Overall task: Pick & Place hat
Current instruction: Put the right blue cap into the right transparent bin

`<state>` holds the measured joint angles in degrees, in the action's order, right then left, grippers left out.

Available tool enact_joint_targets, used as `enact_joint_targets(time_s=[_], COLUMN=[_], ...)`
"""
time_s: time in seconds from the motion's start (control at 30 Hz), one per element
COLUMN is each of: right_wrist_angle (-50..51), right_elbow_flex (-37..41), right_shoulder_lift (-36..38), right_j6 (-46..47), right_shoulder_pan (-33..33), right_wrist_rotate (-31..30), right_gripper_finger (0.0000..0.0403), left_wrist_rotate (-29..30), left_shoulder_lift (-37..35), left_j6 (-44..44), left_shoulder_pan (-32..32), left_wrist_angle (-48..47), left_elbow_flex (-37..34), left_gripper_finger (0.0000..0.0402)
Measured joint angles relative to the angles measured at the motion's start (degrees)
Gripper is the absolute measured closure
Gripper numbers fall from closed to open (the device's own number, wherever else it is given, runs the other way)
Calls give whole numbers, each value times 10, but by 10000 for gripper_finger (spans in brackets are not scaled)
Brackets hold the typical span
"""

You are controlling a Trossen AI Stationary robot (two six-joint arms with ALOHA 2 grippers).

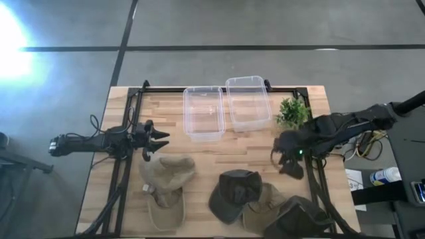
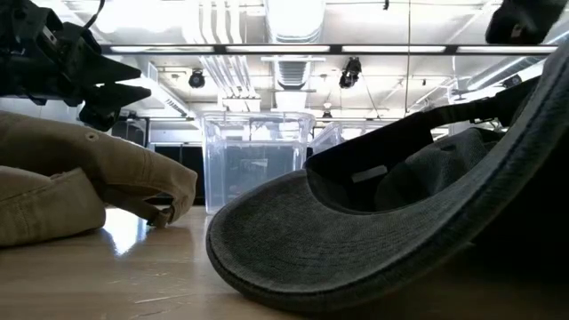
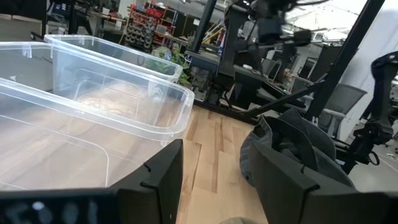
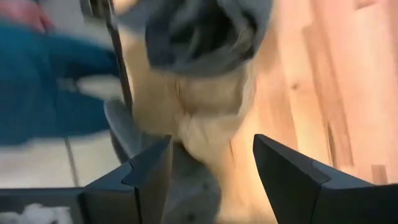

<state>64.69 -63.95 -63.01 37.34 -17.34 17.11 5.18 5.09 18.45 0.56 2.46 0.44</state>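
Observation:
Several hats lie on the wooden table: a tan hat (image 1: 167,170) (image 2: 89,178), a tan cap (image 1: 165,210) nearer the near edge, a dark grey hat (image 1: 234,192) (image 2: 356,231) (image 3: 292,140), another tan hat (image 1: 263,214) (image 4: 205,118) and a dark hat (image 1: 299,219). My left gripper (image 1: 157,142) (image 3: 214,180) is open, hovering just beyond the first tan hat's far-left side. My right gripper (image 1: 287,159) (image 4: 211,168) is open, above the table's right part, looking down toward the tan and grey hats (image 4: 205,31).
Two clear plastic bins (image 1: 204,113) (image 1: 248,101) (image 3: 93,118) stand side by side at the table's far middle. A small green plant (image 1: 292,113) sits by the far right corner. Bare wood lies between the bins and the hats.

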Motion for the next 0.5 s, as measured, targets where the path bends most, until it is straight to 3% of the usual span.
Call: enact_joint_targets(time_s=[0.27,0.5], right_wrist_angle=[59,49], right_elbow_flex=[-84,-139], right_shoulder_lift=[-153,-255], right_j6=[-117,-142], right_shoulder_pan=[-159,-267], right_wrist_rotate=[8,8], right_gripper_finger=[184,184], left_wrist_rotate=[0,0], left_shoulder_lift=[0,0], left_j6=[0,0], left_shoulder_pan=[0,0], left_wrist_angle=[0,0], left_elbow_flex=[0,0], left_gripper_finger=[225,225])
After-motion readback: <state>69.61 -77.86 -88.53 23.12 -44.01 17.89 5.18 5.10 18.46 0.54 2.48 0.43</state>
